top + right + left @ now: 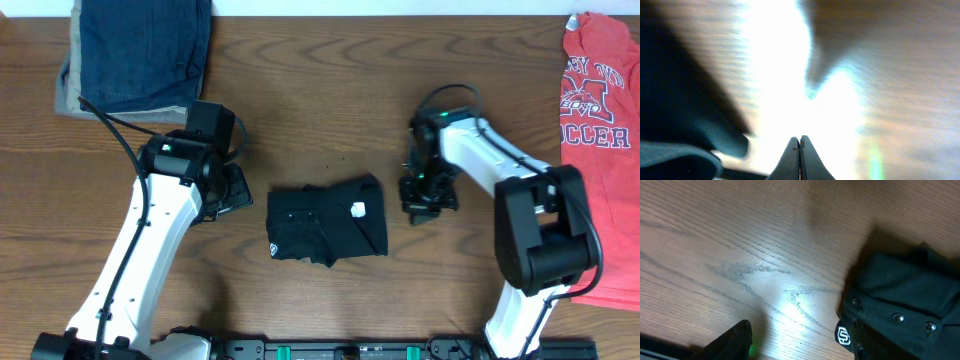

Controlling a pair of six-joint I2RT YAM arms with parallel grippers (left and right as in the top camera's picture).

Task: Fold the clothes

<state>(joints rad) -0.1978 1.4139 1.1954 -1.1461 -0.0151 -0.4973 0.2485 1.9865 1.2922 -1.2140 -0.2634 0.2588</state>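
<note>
Overhead: the black shirt (pixel 327 220) lies bunched between our grippers, its long axis running from one to the other.
We see our left gripper (pixel 236 192) parted and empty just beside it; our right gripper (pixel 424 200) is closed on nothing.

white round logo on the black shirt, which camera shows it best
The left wrist view: the logo is close and sharp on the black shirt. Overhead shows it only as a tiny white dot at the shirt's lower left corner. The right wrist view shows only blurred dark fabric, no logo.
</note>
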